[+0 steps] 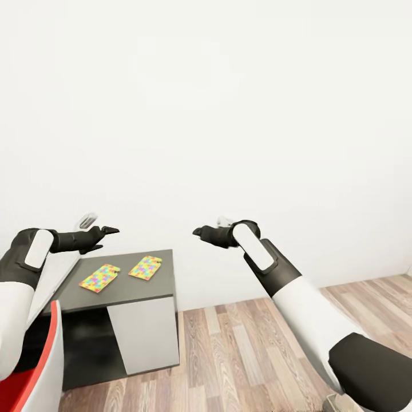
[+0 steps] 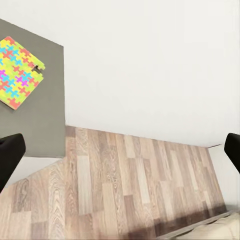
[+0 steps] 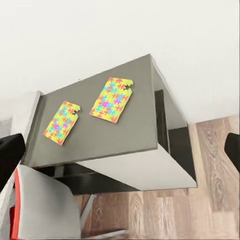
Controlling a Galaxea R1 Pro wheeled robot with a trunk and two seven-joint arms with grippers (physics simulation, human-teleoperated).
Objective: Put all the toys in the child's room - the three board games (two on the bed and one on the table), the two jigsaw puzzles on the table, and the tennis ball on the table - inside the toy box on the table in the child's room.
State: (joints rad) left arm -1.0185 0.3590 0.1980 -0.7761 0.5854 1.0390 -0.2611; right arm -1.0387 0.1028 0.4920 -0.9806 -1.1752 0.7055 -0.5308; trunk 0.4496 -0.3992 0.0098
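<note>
Two jigsaw puzzles, flat boards of yellow, pink, green and blue pieces, lie side by side on a dark grey cabinet top. They show again in the right wrist view, and one shows in the left wrist view. My left gripper hovers open above the cabinet's far left. In mid-air to the cabinet's right, my right gripper is open and holds nothing. The pale table adjoins the cabinet on the left. Board games, tennis ball and toy box are out of view.
A red and white chair stands at the lower left, close against the cabinet. A white wall runs behind everything. Wooden floor stretches to the right of the cabinet, under my right arm.
</note>
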